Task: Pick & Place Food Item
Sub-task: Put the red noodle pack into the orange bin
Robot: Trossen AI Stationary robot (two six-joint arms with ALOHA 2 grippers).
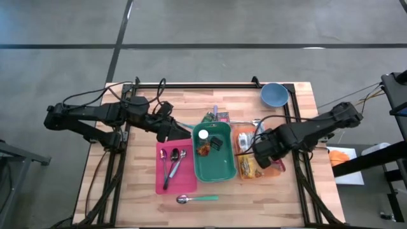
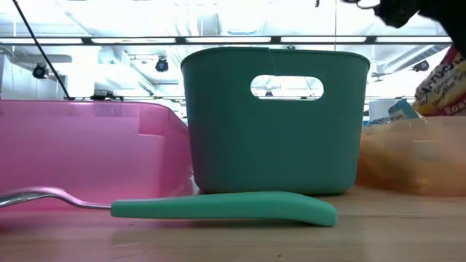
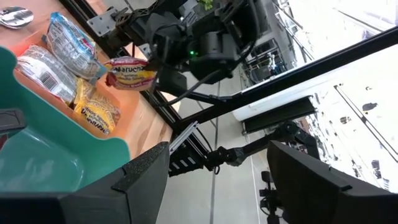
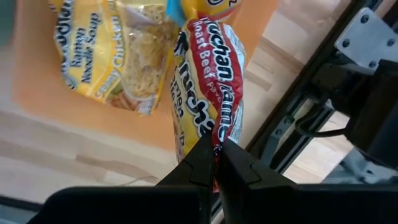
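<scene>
Holding a ramen packet [image 4: 214,81] pinched shut in the right claw [image 4: 214,152] above the orange tray [image 1: 277,170], placement pending; left claw [image 3: 217,180] gapes empty.

A green bin [image 2: 273,131] (with a handle slot near its rim) stands mid-worktop [image 2: 233,233], a pink tray [image 2: 87,153] beside it, an orange tray [image 2: 415,156] opposite. A green-handled spoon [image 2: 218,209] lies in front.

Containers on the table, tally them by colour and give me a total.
Pink bin: 1
Green bin: 1
Orange bin: 1
Blue bowl: 1
Total: 4
</scene>
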